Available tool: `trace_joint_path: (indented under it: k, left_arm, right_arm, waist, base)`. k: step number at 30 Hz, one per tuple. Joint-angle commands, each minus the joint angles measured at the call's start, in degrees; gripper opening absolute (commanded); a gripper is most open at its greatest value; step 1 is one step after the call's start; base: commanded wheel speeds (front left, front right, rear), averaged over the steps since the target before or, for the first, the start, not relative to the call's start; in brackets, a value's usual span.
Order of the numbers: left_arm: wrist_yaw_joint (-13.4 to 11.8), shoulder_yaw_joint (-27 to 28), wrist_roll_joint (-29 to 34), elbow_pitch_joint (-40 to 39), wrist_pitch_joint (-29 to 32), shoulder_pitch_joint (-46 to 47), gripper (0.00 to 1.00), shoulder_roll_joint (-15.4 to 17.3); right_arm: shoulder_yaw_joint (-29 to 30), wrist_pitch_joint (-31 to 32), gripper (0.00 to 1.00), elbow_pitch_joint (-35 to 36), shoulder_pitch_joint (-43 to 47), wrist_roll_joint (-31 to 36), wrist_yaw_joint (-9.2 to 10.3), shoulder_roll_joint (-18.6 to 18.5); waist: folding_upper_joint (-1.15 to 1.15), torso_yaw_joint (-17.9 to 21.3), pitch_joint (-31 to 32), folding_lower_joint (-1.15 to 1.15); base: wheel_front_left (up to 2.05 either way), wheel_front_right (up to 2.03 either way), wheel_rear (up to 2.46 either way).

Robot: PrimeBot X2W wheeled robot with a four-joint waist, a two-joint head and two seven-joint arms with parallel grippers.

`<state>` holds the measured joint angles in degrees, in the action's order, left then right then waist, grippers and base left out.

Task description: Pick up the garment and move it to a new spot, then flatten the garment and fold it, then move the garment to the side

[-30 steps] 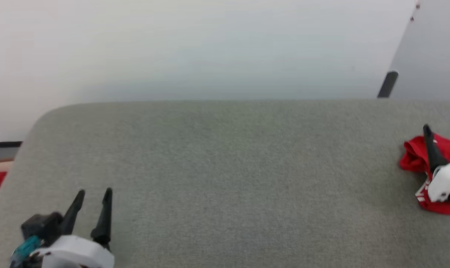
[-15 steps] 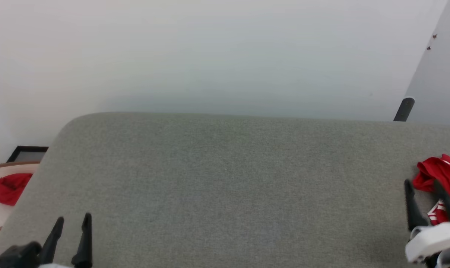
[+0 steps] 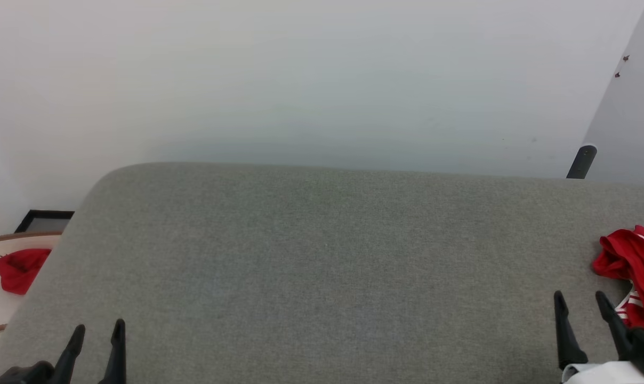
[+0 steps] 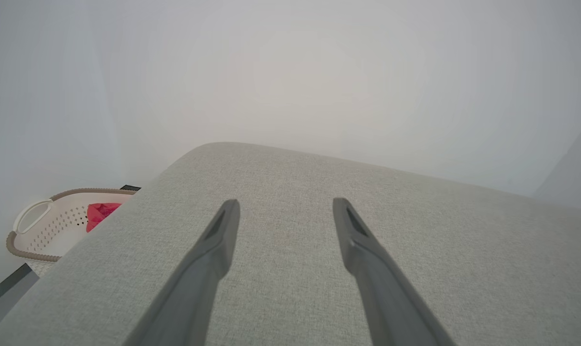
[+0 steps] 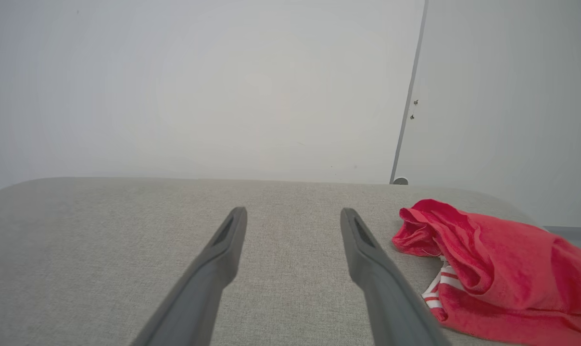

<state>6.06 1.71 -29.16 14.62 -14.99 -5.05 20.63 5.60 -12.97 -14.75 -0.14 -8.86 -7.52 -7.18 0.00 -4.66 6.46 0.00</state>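
step: pick-up, not yet begun, I judge | left fingers [image 3: 115,346] spread, empty, over tabletop [image 3: 322,256] at its left | right fingers [image 3: 563,320] spread, empty, just beside garment [image 3: 628,266], crumpled at tabletop's right end | next: right fingers onto a raised fold, pinch, carry to bare middle

Bright, even, soft light all over right now; the wall [image 3: 322,80] washes out pale, a touch greenish in the head view, with a dim band of shade just above the counter [image 3: 322,256] at its far edge; no hard shadows, no glare; head view a little soft, weave barely resolved; wrist views crisper on the weave; the left tool [image 4: 285,202] looms close, blurring toward the bottom edge; corners there darken to blue-grey; the garment [image 5: 487,269] reads vivid, its folds gently shaded.
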Motion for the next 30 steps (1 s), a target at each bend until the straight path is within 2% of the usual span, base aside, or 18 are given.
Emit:
trace_joint_path:
  k: [1,11,30]
  left_arm:
    - [0.2,0.2,0.3,-0.1,-0.2,-0.6,1.00,-0.1]
    - [1.1,0.6,1.7,-0.5,-0.2,-0.9,1.00,-0.6]
    - [1.4,-0.2,2.6,-0.2,-0.2,-0.3,1.00,-0.5]
  right_arm:
    - [0.2,0.2,1.00,0.5,1.0,0.5,0.07,0.3]
    - [-1.4,0.6,1.00,4.0,4.6,1.7,0.07,2.4]
    - [-1.1,0.2,1.00,5.4,5.8,2.2,0.07,3.1]
  waist:
    - [0.00,0.1,0.0,0.00]
    - [0.00,1.0,-0.4,0.00]
    - [0.00,1.5,-0.7,0.00]
  base:
    - [0.00,0.00,0.00]
    - [0.00,0.00,0.00]
    - [0.00,0.00,0.00]
